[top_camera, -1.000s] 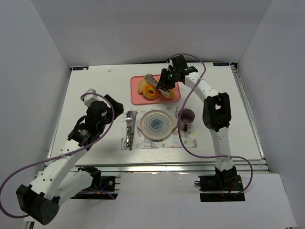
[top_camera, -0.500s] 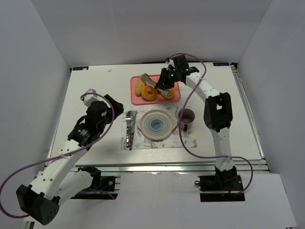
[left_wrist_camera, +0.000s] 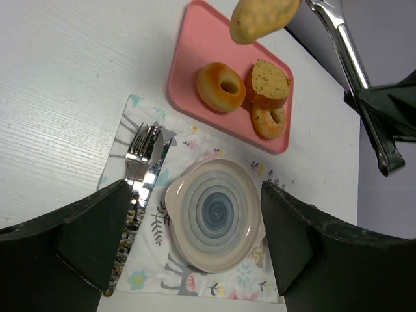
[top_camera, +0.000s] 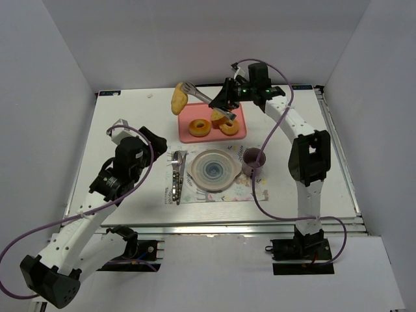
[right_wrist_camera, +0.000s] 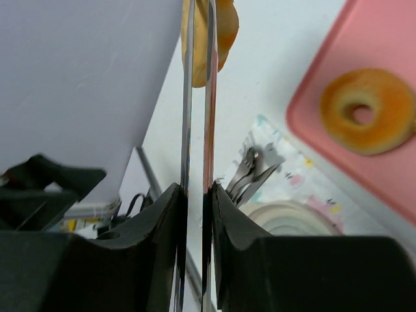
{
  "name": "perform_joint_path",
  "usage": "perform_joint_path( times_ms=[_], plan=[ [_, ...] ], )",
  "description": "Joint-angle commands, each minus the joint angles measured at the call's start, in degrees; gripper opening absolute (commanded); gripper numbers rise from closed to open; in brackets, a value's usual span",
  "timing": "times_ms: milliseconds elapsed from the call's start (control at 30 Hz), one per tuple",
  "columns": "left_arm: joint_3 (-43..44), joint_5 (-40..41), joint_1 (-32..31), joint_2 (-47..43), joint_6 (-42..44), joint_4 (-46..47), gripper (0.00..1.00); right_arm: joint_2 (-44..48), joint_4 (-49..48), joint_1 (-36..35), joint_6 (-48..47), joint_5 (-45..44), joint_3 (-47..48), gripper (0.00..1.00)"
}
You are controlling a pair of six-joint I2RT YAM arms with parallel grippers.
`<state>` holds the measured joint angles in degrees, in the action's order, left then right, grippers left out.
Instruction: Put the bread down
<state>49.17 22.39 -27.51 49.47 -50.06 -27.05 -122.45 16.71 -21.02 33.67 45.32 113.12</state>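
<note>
Right hand is clamped tight on the tongs. The bread is pinched at their tips, off to its left in midair, with its long axis crosswise to the tongs.

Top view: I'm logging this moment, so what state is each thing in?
bread: in the air, pinched in the tongs
tongs: squeezed shut on the bread
right hand: shut on the tongs
left hand: open, empty
tray: holds two donuts and a brown chunk
plate: empty
cup: upright
</note>
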Motion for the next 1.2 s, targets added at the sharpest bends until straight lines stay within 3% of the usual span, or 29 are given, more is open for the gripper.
perform_joint_path(
  times_ms=[0, 100, 233, 367, 467, 600, 767, 1167],
  plan=[
    [2.07, 1.78, -0.09, -2.36, -0.12, -1.16, 0.91, 7.56, -3.19, 0.97, -1.48, 8.55, -3.33, 0.0],
    [2.07, 2.3, -0.09, -3.5, -0.04, -1.08, 0.91, 14.22, 1.9, 1.41, -8.85, 11.45, -10.53, 0.0],
    [1.11, 2.3, -0.09, -5.08, 0.32, -0.2, 0.91, 24.17, 16.82, 2.12, -27.11, 11.46, -22.57, 0.0],
    [-0.12, 1.95, -0.09, -6.23, 0.84, 0.5, 0.91, 33.05, 22.82, 3.7, -33.65, 10.05, -38.01, 0.0],
    [-1.35, 1.16, -0.09, -7.11, 0.93, 1.29, 0.91, 41.22, 24.85, 3.88, -39.18, 4.88, -45.5, 0.0],
    [-3.2, -0.41, -0.09, -7.9, 0.93, 2.35, 0.91, 45.02, 25.66, 4.05, -41.84, -0.74, -52.28, 0.0],
    [-3.46, -1.12, -0.09, -8.69, 0.85, 2.26, 0.91, 44.68, 22.85, 4.58, -40.7, -3.13, -54.94, 0.0],
    [-3.9, 1.69, -0.09, -14.4, -1.97, -0.99, 0.91, 34.66, 21.7, 6.16, -39.47, -3.48, -45.53, 0.0]
  ],
)
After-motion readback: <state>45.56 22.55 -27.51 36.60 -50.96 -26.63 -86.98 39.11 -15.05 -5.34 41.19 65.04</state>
